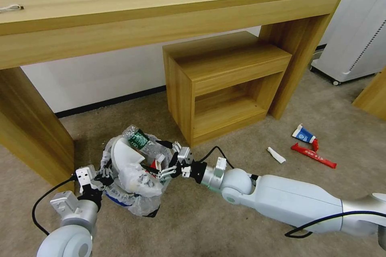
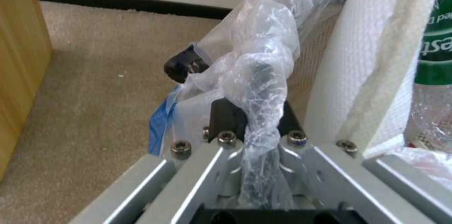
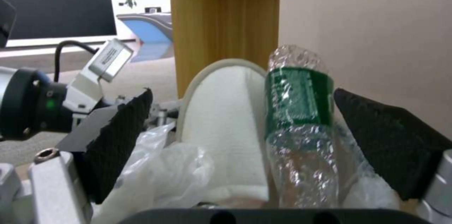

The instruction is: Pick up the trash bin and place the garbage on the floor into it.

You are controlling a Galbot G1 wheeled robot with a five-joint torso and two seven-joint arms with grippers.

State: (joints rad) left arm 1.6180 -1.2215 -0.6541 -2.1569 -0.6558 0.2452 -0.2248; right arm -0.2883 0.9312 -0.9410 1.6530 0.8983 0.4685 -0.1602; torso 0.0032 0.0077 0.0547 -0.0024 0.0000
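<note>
Head view: the left end effector (image 1: 105, 176) is clamping the rim of the trash bin (image 1: 134, 196), which is standing on the floor (image 1: 225, 233). The right end effector (image 1: 175, 164) is hovering wide open, holding nothing, over the overfilled bag; the bottle (image 1: 137, 138) and slipper (image 1: 122, 156) are risking spillage.

You had a green-labelled clear bottle (image 1: 138, 138) beside a white slipper (image 1: 120, 154) in the whitish, blue-tinged bag of the trash bin (image 1: 132, 204), centre-left; a red wrapper (image 1: 313, 156) and blue-white carton (image 1: 303, 134) lay right on beige carpet (image 1: 193, 225).
</note>
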